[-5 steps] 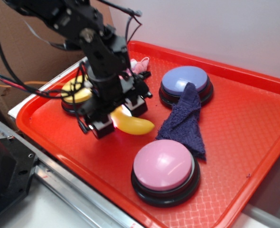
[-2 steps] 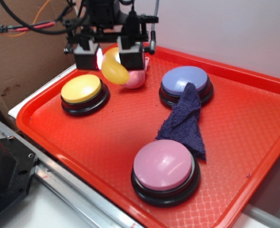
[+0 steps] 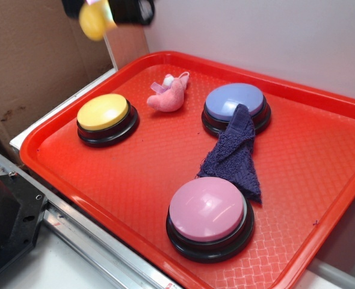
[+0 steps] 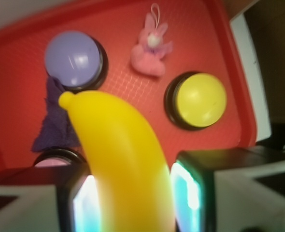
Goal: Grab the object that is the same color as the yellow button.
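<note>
Here, three dome push buttons sit on one red tray [image 3: 322, 174]: the yellow button [image 3: 103, 112] near the tray's left edge, a blue-lilac button [image 3: 234, 101] toward the back, and a pink button [image 3: 207, 209] toward the front. All three have black bases. There is also one pink plush bunny [image 3: 168, 96] with a small hanging loop, lying between the yellow and blue-lilac buttons, apart from both. One dark purple cloth [image 3: 233, 155] drapes from the rim of the blue-lilac button down across the tray floor, its lower end reaching just beside the pink button.

One yellow toy banana [image 4: 118, 159] is clamped in the pincer [image 4: 130, 198], high above the tray. In the wrist view it fills the gap between the two black fingers [image 4: 205, 188], both lit pads pressing its sides, and its blunt tip points up toward the blue-lilac button. In the exterior view only a blurred yellow end of it [image 3: 95, 21] shows at the top edge of the frame, with part of the pincer [image 3: 114, 9] dark beside it, above the tray's back left corner.

From the wrist view the banana hides part of the cloth, and the left finger most of the pink button. Behind the tray stand a brown cardboard panel [image 3: 33, 60] on the left and a pale wall [image 3: 274, 36] on the right. The tray rests on a pale worktop [image 3: 57, 265] with a metal rail [image 3: 93, 238] along its front.
</note>
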